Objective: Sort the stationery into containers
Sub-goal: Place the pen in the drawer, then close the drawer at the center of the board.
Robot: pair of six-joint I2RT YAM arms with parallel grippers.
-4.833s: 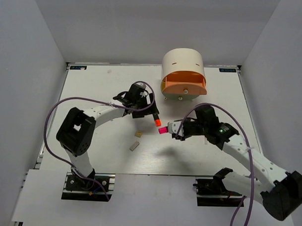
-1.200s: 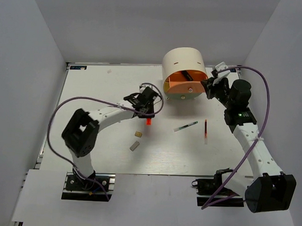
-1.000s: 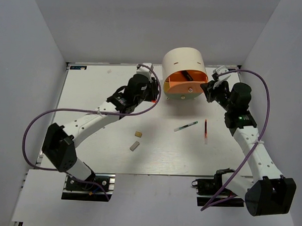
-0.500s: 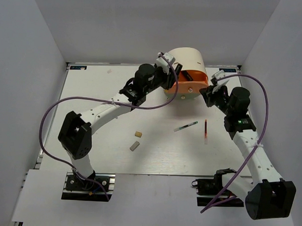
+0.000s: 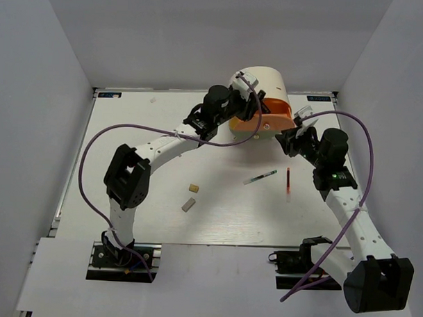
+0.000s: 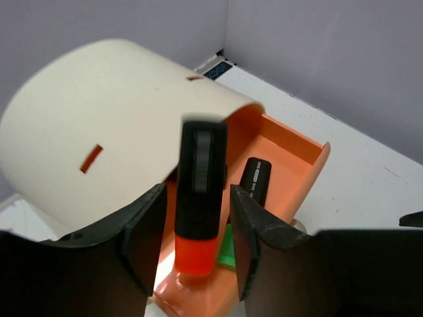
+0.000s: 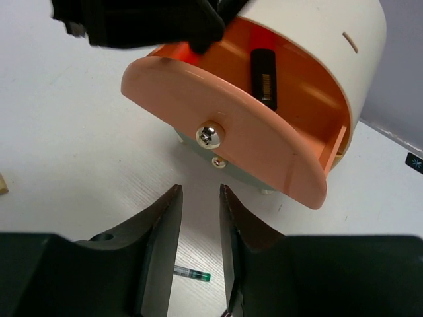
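The cream desk unit [image 5: 259, 80] has its orange drawer [image 6: 297, 148] pulled out. My left gripper [image 6: 197, 187] hovers over that drawer with its jaws open. An orange highlighter [image 6: 198, 205] hangs loose between them, cap down, with a gap on each side. A second black-bodied highlighter [image 6: 255, 181] and a green block [image 6: 229, 239] lie in the drawer. My right gripper [image 7: 200, 188] stands open and holds nothing, just in front of the drawer's knob [image 7: 209, 134]. A white pen [image 5: 259, 177], a red pen [image 5: 288, 181] and two beige erasers [image 5: 194, 189] [image 5: 188, 205] lie on the table.
A lower drawer's knob [image 7: 217, 161] shows under the orange front. The left arm [image 5: 163, 146] stretches diagonally across the table's left half. White walls close the table in on three sides. The white pen's green tip [image 7: 205, 277] lies below my right fingers.
The left arm swung the orange highlighter from mid-table to above the drawer and its jaws narrowed around it. The right gripper rose and moved toward the drawer front.
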